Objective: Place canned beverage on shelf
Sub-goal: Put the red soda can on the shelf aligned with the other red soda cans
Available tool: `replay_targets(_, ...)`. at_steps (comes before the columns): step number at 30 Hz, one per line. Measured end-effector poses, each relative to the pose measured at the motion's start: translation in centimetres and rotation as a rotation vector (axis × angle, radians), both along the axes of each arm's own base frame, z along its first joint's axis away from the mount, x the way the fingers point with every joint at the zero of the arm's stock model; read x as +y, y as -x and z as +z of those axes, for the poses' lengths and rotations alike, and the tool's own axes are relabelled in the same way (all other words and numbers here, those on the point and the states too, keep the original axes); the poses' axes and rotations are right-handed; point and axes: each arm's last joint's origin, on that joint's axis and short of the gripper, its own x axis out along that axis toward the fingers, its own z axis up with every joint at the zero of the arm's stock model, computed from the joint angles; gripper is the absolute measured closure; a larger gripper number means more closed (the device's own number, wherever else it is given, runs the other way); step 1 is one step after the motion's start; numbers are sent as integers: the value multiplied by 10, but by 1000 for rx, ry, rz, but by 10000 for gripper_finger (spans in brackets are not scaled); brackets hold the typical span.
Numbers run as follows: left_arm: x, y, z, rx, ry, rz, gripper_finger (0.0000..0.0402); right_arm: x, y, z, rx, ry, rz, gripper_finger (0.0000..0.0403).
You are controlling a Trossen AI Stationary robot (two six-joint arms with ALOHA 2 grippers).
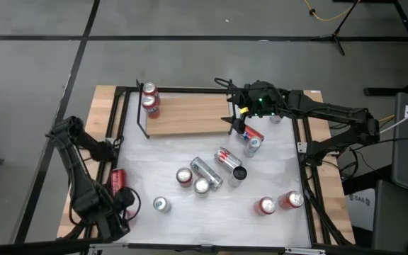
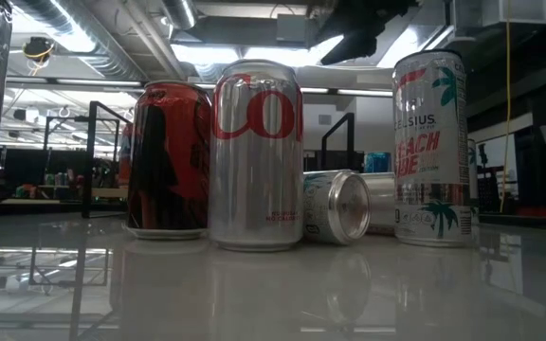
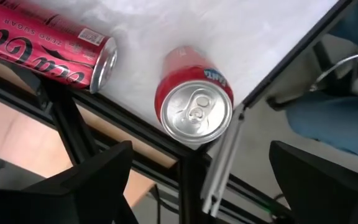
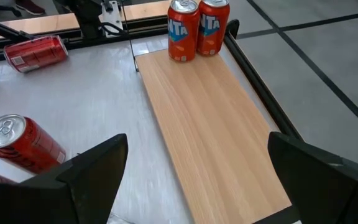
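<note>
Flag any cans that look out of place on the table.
Several cans lie tipped on their sides instead of standing: a silver can mid-table, a red can beside it, and a red cola can by the table's left edge near the left pincer. Only two orange cans stand on the shelf.

"ZERO SUGAR" on lying red can point(image 3: 42, 46); "CELSIUS PEACH" on tall white can point(image 2: 430, 147).

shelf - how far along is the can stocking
Done: two orange cans stand side by side at one end of the shelf; the rest of the board is bare. In hand: nothing. The right end effector hangs open over the shelf's other end, and the left end effector is open at the table's near left corner. Left: roughly ten cans on the white tabletop, some lying down.
</note>
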Motion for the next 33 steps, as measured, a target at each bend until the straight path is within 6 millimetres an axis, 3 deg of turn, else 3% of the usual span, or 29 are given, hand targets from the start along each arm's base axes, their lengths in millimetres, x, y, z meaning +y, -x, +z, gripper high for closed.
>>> replay_targets(12,-23,0,-29,11,-124,-52,33,0,0,0,-1,0,0,24)
replay_targets(33,-34,-7,-58,36,-239,-98,33,0,0,0,-1,0,0,24)
